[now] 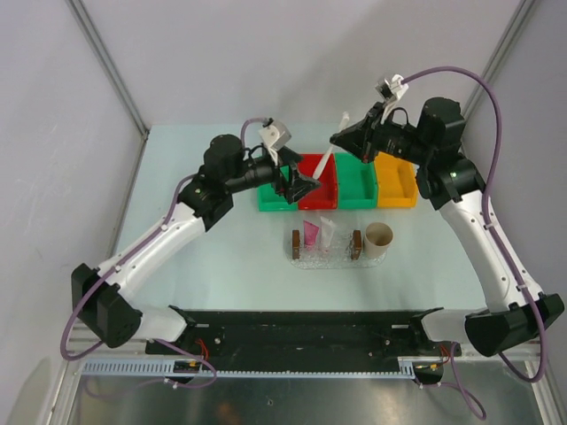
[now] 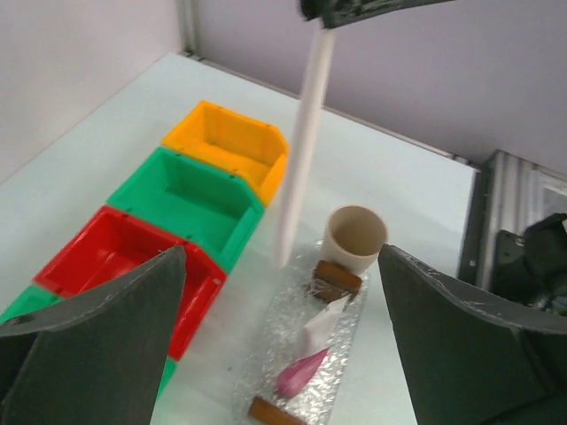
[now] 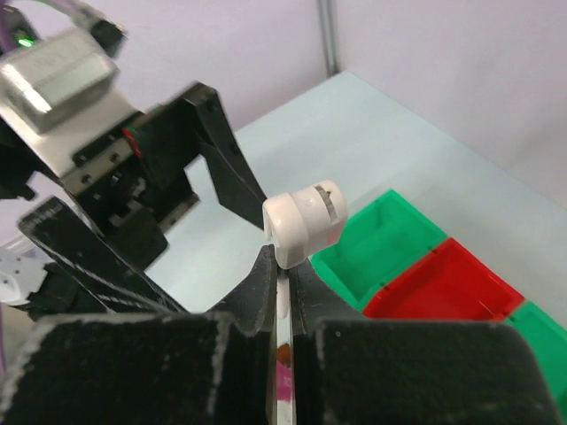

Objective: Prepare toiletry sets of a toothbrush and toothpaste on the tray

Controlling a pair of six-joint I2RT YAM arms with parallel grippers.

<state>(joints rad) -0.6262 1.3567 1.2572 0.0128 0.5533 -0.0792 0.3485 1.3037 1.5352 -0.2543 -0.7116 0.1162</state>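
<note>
The right gripper [image 1: 337, 139] is clamped tight on the slim white plastic toothbrush [image 1: 326, 159], which is tilted above the red plastic bin [image 1: 330, 197]. The left gripper [image 1: 301, 184] gapes wide near the toothbrush's lower end, holding nothing. The magenta-pink toothpaste tube [image 1: 311, 234] lies in the clear bumpy tray [image 1: 342, 258], and a beige round cup [image 1: 379, 237] stands on the end of the tray.

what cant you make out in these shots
- top view: white item beside the toothpaste on the tray, too small to identify
- right wrist view: most of the toothbrush, hidden between the fingers of the shut right gripper
- left wrist view: leftmost green bin, mostly behind a finger of the open left gripper
</note>
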